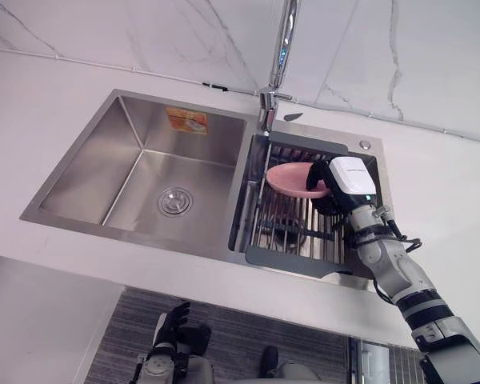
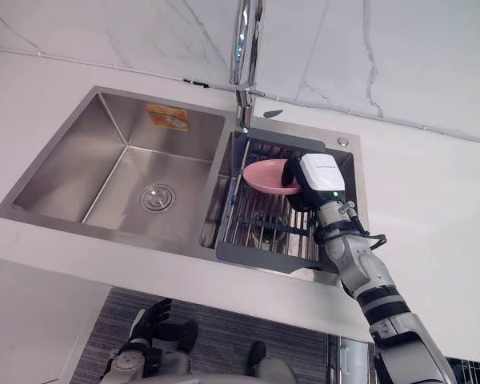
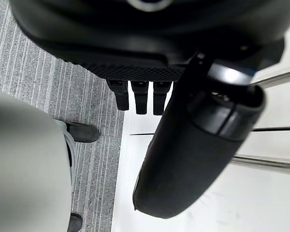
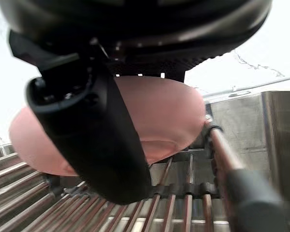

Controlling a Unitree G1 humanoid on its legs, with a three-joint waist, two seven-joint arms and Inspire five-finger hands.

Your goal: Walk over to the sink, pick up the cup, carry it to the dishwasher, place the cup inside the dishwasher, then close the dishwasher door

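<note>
A pink dish (image 1: 286, 178) lies tilted on the wire rack (image 1: 292, 228) in the sink's right basin. My right hand (image 1: 346, 180) reaches over the basin from the right, and its dark fingers curl over the dish's near rim. In the right wrist view the thumb (image 4: 92, 135) crosses the front of the pink dish (image 4: 169, 116), with the other fingers hidden behind it. My left hand (image 1: 170, 324) hangs low below the counter edge, fingers relaxed and holding nothing; its thumb (image 3: 193, 154) shows in the left wrist view.
The steel sink (image 1: 124, 152) has a bare left basin with a drain (image 1: 174, 201). A chrome faucet (image 1: 282, 48) rises behind the divider. White counter surrounds the sink, with a marble wall behind. Grey ribbed flooring (image 1: 240, 336) lies below the counter front.
</note>
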